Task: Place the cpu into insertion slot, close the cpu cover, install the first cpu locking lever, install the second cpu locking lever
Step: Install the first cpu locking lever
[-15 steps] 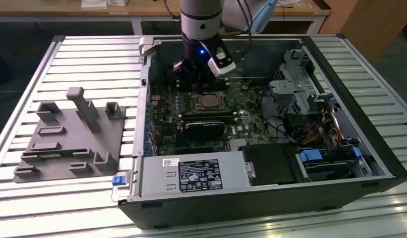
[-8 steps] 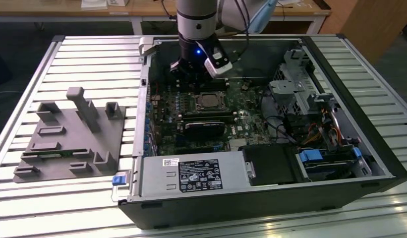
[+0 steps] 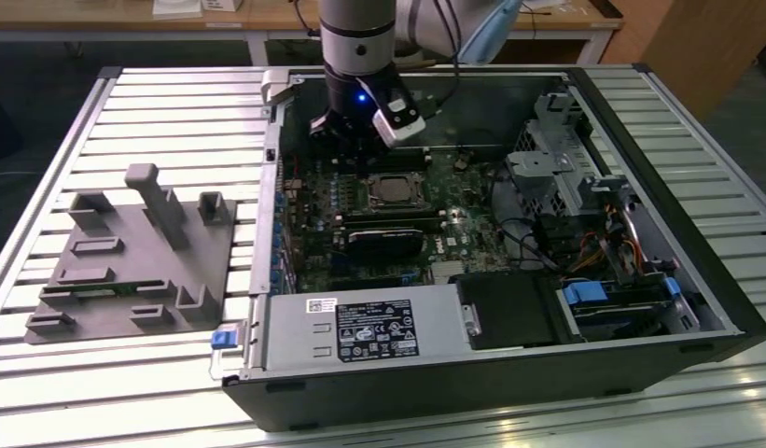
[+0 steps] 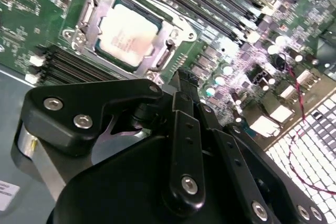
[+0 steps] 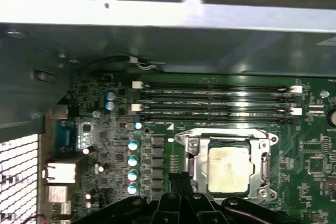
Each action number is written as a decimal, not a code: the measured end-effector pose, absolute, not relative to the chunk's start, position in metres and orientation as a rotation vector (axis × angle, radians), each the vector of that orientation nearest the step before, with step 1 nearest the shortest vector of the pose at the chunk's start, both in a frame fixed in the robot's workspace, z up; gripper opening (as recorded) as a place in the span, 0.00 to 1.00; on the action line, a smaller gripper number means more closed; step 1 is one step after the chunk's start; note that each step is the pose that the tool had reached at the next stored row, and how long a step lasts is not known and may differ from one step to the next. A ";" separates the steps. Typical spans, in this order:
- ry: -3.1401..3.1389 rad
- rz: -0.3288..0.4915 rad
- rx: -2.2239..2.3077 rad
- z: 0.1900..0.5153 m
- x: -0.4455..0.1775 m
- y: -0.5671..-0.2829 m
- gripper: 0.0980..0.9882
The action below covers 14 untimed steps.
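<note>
The cpu (image 5: 228, 169) is seated in the insertion slot (image 5: 226, 141); I see its dull grey-bronze square lid, slightly smudged, lying flat and level. The cpu cover (image 5: 195, 161), a thin stamped frame of bright silver metal, lies down around it with the chip showing through its window. So I judge placing the chip and closing the cover done. I can't make out whether either locking lever is latched, so I count those two steps as open.

In both wrist views the end effector (image 5: 180, 178) has its matte black fingers drawn together with nothing between them, tips just beside the cover's edge. I can't tell whether they touch it.

In the exterior view the end effector (image 3: 352, 154) hangs at about eleven o'clock from the cpu (image 3: 389, 189). Long glossy black memory slots (image 3: 389, 222) run at six o'clock of it on the green motherboard (image 3: 470, 233). The black steel computer case (image 3: 632, 112) lies open on the ribbed aluminium table (image 3: 171, 103), with a grey moulded fixture (image 3: 128, 252) at nine o'clock.
</note>
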<state>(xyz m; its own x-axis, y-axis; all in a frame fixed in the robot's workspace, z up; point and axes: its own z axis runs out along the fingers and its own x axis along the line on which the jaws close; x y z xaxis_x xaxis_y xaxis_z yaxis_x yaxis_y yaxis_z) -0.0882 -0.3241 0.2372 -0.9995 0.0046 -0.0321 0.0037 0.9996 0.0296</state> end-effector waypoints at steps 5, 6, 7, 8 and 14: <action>3.109 0.058 0.007 0.237 -0.096 -0.324 0.01; 3.109 0.068 0.007 0.237 -0.097 -0.324 0.01; 3.108 0.081 0.007 0.237 -0.098 -0.324 0.01; 3.108 0.095 0.007 0.237 -0.099 -0.324 0.01; 3.103 0.201 0.009 0.237 -0.103 -0.324 0.01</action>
